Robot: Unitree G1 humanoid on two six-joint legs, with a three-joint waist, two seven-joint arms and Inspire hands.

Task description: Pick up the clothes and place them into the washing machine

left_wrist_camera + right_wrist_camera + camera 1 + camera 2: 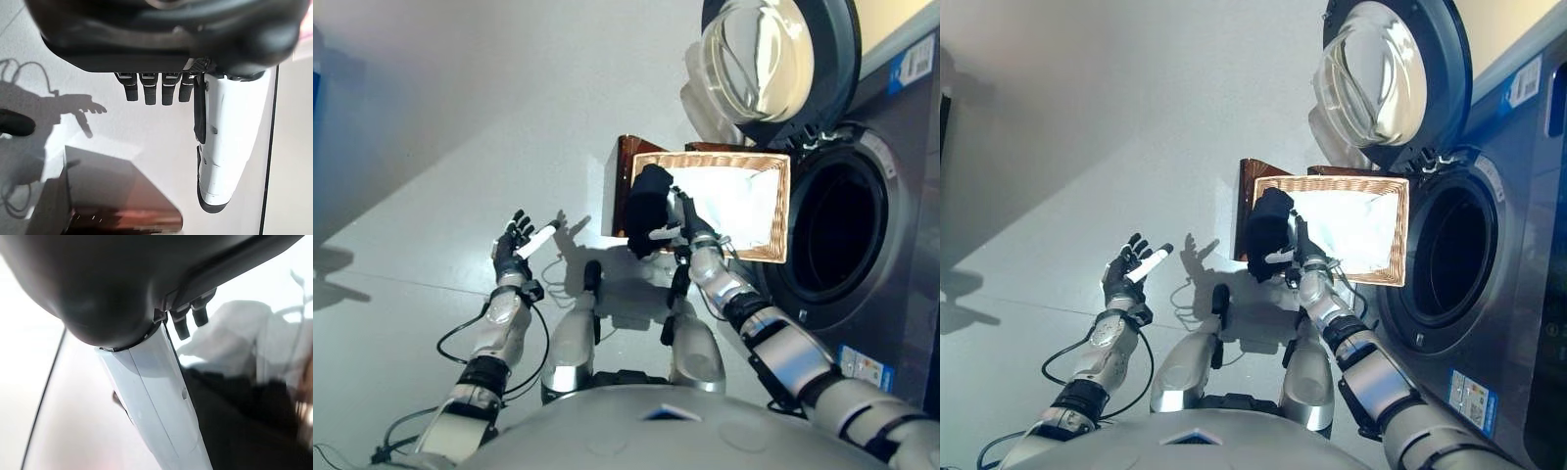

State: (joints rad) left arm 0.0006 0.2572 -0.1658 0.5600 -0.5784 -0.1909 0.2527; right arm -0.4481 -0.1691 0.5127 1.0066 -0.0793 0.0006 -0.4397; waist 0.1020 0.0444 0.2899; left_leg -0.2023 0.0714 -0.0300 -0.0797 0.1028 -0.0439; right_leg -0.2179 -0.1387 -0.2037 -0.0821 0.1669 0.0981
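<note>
A shallow wicker basket (781, 211) holding white cloth (729, 201) rests on a low dark brown box (625, 162) beside the washing machine (891, 294). My right hand (685, 227) is at the basket's left end. It is open beside a dark garment (646, 211) that lies bunched over the rim. In the right wrist view the dark garment (244, 421) lies past the thumb (156, 401), with the white cloth (234, 328) behind it. My left hand (514, 250) is open and empty over the floor to the left.
The machine's round drum opening (837, 230) gapes just right of the basket. Its glass door (764, 59) stands swung open above the basket. Pale grey floor (460, 117) stretches to the left. The brown box also shows in the left wrist view (117, 196).
</note>
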